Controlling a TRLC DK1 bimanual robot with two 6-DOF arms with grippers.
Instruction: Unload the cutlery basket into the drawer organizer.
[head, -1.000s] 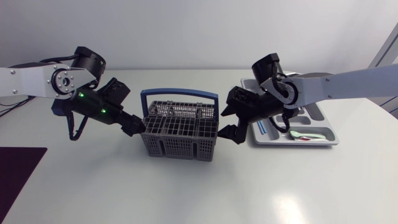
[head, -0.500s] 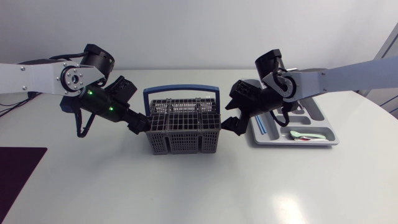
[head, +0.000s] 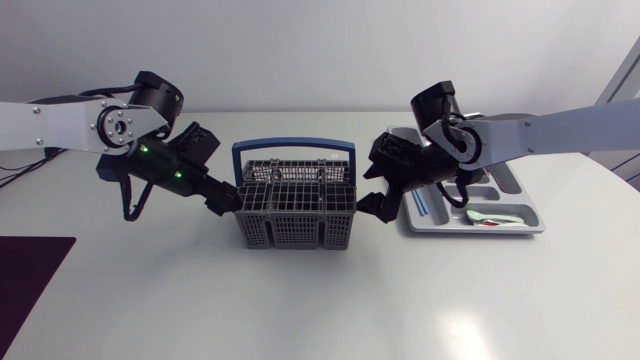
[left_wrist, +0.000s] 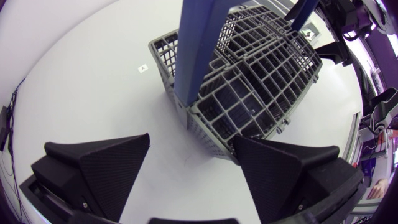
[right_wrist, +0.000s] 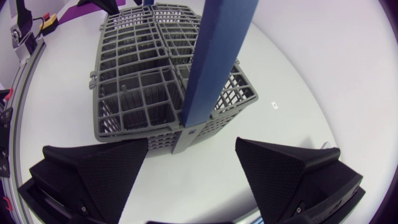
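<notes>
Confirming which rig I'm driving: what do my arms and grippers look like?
Left arm and right arm: silver-grey links, black joints, looped black cables. Green lights on the left one. Left gripper and right gripper: matte black, textured wedge-shaped fingers.

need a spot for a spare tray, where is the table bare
Bare: the table in front of the basket, from the dark mat rightward. Crowded: both basket ends, where the left fingers and right fingers sit, and toward the drawer organizer.
</notes>
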